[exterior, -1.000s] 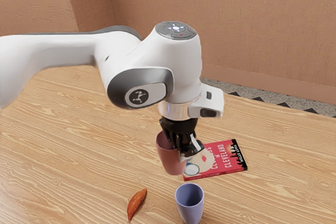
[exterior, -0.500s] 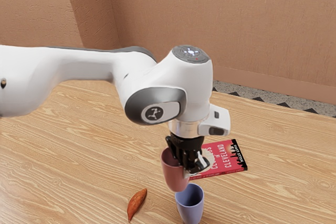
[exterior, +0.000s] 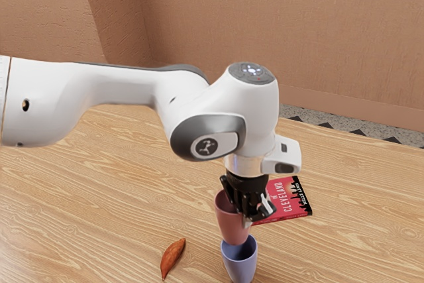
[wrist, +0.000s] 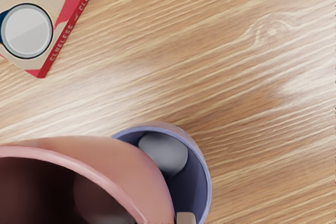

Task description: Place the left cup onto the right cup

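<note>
Exterior view: the arm (exterior: 99, 97) enters from the exterior view's left and points its hand (exterior: 248, 211) straight down over the desk (exterior: 86, 197).
Hand state: clamped on one wall of the pink cup (exterior: 228, 228) at its rim, on the side nearest the book (exterior: 289, 200); the cup hangs clear of the desk, so the grip alone carries it.
Pink cup (task's left cup): upright, mouth up, just below the hand and slightly toward the exterior view's left of it; its base sits at the mouth of the purple cup (exterior: 238, 261).
Purple cup (task's right cup): upright on the desk, directly beneath the pink cup.
Contact: whether the pink base touches the purple rim cannot be told.
Wrist view: the pink cup (wrist: 105, 161) looms just under the hand and covers part of the purple cup (wrist: 202, 179); the purple cup's grey floor shows beside the pink wall, so the two mouths appear offset, not concentric.
Reason for rim grip (judged): holding one wall leaves the base and outer sides free to enter the lower cup.
Reason for upright carry (judged): both cups mouth up lets one nest in the other.
Stage (judged): late; final lowering and release are not yet done.
Next move (judged): a small centring shift, then a slow descent before letting go.
Risk (judged): an off-centre base may catch the purple rim and tip that cup.
Bystanders: the book lies flat just beyond the cups; an orange root (exterior: 172, 258) lies near the purple cup, apart from it.
</note>
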You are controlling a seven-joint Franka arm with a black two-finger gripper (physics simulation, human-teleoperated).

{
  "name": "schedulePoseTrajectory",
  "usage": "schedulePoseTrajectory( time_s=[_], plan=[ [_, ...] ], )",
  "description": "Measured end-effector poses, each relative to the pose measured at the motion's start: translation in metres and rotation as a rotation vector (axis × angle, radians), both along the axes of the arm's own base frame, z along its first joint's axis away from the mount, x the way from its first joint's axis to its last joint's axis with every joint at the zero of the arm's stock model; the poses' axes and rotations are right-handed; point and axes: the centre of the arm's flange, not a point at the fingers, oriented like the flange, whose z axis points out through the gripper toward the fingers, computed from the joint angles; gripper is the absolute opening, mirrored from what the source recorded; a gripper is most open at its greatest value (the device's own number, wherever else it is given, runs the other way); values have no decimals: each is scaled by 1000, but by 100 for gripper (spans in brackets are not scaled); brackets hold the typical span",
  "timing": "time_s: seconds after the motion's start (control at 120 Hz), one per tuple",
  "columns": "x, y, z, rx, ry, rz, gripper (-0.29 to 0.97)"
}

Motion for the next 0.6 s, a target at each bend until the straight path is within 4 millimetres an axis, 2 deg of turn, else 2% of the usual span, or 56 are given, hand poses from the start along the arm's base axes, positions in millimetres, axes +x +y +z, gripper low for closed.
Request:
schedulePoseTrajectory(
  time_s=[0.392, 0.6],
  plan=[
    [-10, -13, -2, -6, -1, -9, -10],
    [-8, -10, -17, 3, 23, 3, -10]
  ],
)
